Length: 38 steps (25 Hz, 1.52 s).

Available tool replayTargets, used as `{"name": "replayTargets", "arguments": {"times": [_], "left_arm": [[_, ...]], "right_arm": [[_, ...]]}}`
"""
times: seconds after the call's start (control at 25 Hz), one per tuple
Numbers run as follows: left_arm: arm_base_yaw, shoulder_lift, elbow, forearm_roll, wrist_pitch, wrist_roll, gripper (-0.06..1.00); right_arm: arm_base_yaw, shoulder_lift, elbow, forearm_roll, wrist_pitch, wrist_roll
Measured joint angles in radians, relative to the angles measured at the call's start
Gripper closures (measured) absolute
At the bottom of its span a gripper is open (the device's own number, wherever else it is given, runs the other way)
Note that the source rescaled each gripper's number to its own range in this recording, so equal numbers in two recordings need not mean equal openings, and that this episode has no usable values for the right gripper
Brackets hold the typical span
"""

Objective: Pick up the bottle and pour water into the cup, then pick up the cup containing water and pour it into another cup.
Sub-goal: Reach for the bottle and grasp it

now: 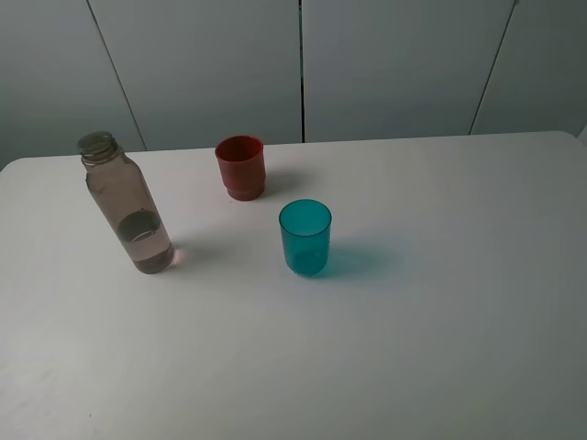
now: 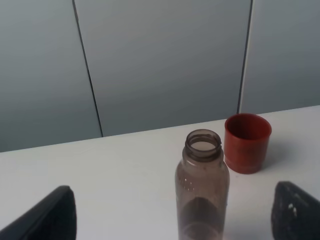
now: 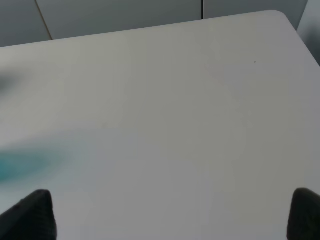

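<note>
The bottle (image 1: 127,207), tall, brownish and capless with a little water at the bottom, stands upright on the left of the white table (image 1: 440,348). The teal cup (image 1: 305,237) stands near the middle, and the red-brown cup (image 1: 241,167) stands behind it, towards the wall. Neither gripper shows in the exterior high view. In the left wrist view the bottle (image 2: 202,192) stands between the widely spread fingers of my left gripper (image 2: 175,216), with the red-brown cup (image 2: 247,142) beyond it. My right gripper (image 3: 170,212) is open over bare table, with only a blurred teal patch (image 3: 22,161) at one edge.
Grey wall panels (image 1: 303,64) rise just behind the table's far edge. The table's rounded far right corner (image 3: 277,15) appears in the right wrist view.
</note>
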Motion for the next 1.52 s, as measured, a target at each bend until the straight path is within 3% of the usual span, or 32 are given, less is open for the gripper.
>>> {"name": "replayTargets", "arguments": {"times": [0.24,0.4,0.48,0.72,1.0,1.2,1.52], "left_arm": [[0.000,0.293,0.000,-0.104,-0.115,0.018,-0.06],[-0.010,0.462,0.014,-0.112,-0.158,0.018,-0.06],[-0.042,0.488,0.050,-0.099,-0.250,0.020,-0.06],[-0.131,0.497,0.240,-0.051,-0.682,0.026,-0.06],[-0.148,0.507,0.414,0.050,-0.937,0.026,-0.06],[-0.148,0.544,0.418,0.068,-1.096,0.024,-0.06],[-0.148,0.778,0.419,0.208,-1.348,-0.007,-0.06]], "right_arm": [[0.000,0.000,0.000,0.000,0.000,0.000],[0.000,0.000,0.000,0.000,0.000,0.000],[0.000,0.000,0.000,0.000,0.000,0.000],[0.000,0.000,0.000,0.000,0.000,0.000],[0.000,0.000,0.000,0.000,0.000,0.000],[0.000,0.000,0.000,0.000,0.000,0.000],[0.000,0.000,0.000,0.000,0.000,0.000]]}}
